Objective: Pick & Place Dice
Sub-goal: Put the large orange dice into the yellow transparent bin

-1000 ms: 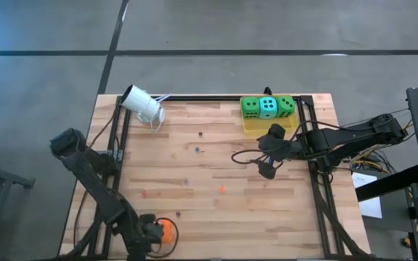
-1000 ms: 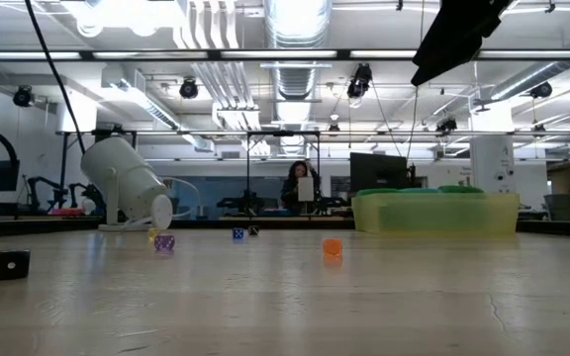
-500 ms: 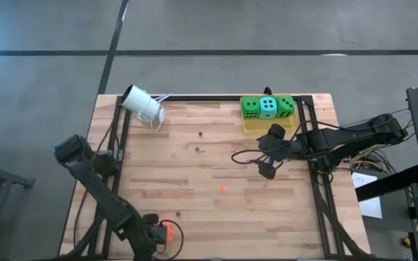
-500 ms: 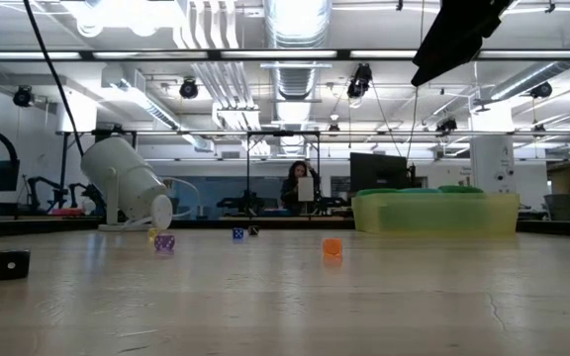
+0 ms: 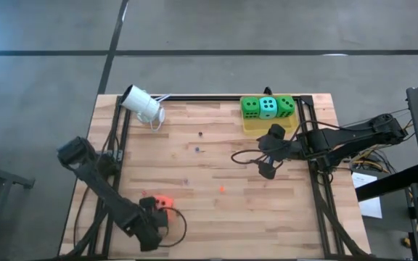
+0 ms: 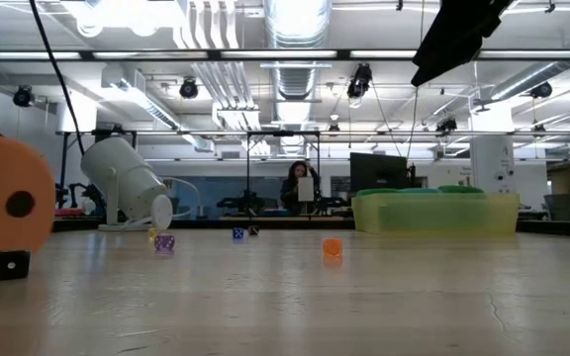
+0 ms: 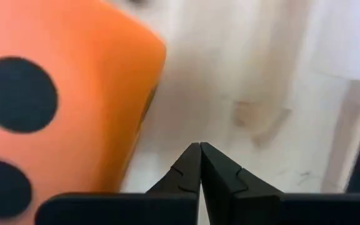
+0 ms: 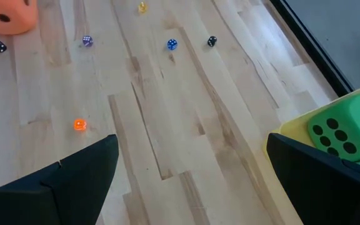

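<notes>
The orange-red die (image 5: 164,201) rests on the table near the near-left corner and looms at the left of the low view (image 6: 3,203). My left gripper (image 7: 200,145) points down right beside it, shut. A strip of table shows between its fingertips and the die (image 7: 55,106). Two green dice (image 5: 250,107) and a teal die (image 5: 268,107) sit in the yellow bin (image 5: 267,125) at the far right. My right gripper (image 5: 267,151) hangs open above the table in front of the bin, with nothing between its fingers.
A white cylinder (image 5: 142,105) lies on its side at the far left. Several tiny dice are scattered over the middle of the table, among them an orange one (image 8: 80,125) and a blue one (image 8: 172,44). A black frame (image 5: 318,188) runs along the table's sides.
The orange-red die has shifted from the table's near edge a short way toward the far edge, and it now shows in the low view, where it did not before. My left arm has sunk and its wrist has tipped further down.
</notes>
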{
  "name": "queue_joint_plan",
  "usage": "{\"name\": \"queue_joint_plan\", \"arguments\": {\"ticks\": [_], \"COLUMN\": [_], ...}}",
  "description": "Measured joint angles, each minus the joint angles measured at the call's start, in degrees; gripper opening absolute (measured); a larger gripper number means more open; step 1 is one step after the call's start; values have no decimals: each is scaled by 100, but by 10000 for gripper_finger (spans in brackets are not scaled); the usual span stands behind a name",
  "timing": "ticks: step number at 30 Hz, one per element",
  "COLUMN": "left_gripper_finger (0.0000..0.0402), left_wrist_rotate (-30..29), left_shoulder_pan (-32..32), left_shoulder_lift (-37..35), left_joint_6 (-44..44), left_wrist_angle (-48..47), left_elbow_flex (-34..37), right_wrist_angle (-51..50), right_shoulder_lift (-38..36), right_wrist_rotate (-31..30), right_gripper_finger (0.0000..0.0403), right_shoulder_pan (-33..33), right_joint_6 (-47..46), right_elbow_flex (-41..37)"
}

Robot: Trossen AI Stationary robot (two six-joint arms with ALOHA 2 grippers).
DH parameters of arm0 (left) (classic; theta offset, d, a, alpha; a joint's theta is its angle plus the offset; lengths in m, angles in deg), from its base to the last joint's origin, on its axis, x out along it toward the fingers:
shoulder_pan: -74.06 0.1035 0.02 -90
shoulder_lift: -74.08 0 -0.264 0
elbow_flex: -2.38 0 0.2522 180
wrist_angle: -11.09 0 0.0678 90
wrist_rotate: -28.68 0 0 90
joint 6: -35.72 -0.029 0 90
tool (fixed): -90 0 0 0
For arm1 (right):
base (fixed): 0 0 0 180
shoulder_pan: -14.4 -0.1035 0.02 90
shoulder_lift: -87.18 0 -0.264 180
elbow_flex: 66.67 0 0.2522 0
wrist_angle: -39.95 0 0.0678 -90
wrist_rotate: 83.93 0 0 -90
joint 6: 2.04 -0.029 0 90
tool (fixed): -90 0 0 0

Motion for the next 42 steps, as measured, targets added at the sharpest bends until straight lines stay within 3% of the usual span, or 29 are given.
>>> {"name": "queue_joint_plan", "arguments": {"ticks": [4,7,19,27,42], "left_gripper_finger": [12,12,12,12,12], "left_wrist_rotate": [-93,-503,-1252,-1617,-1676], "left_shoulder_pan": [178,354,1183,1631,2330], "left_shoulder_lift": [-3,-16,-16,-16,-19], "left_joint_6": [13,-73,-748,-1622,-3597], "left_wrist_angle": [-1023,-1481,-1454,-1047,1001], "left_elbow_flex": [3,3,-4,-4,-11], "right_wrist_angle": [4,7,11,20,29], "right_shoulder_lift": [0,0,0,0,0], "right_wrist_rotate": [0,-2,-2,-4,-11], "right_gripper_finger": [400,400,400,400,400], "right_shoulder_pan": [0,0,0,0,0], "right_joint_6": [2,2,0,0,2], "right_elbow_flex": [1,0,0,1,2]}}
